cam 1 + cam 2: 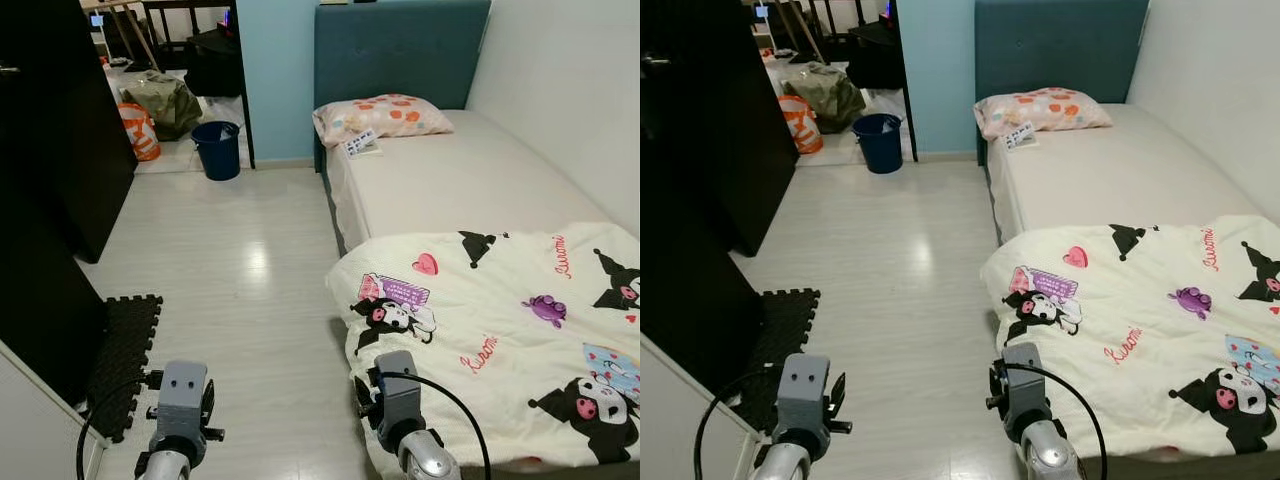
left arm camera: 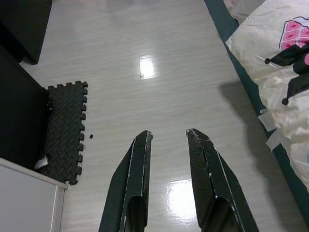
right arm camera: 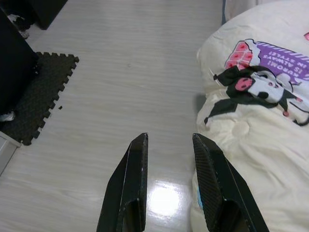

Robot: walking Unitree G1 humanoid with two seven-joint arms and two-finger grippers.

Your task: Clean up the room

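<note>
Cream blanket (image 1: 510,330) lay rumpled over the bed's (image 1: 470,170) near end, spilling off the edge, probably the thing to tidy. Both grippers hung, left (image 2: 166,137) over bare floor (image 1: 230,270), right at the blanket's edge, fingers apart, holding nothing.

Blanket (image 1: 520,340) cut off at right and bottom edges. Booklet (image 1: 362,144) by pillow (image 1: 380,117): print too small to read.
</note>
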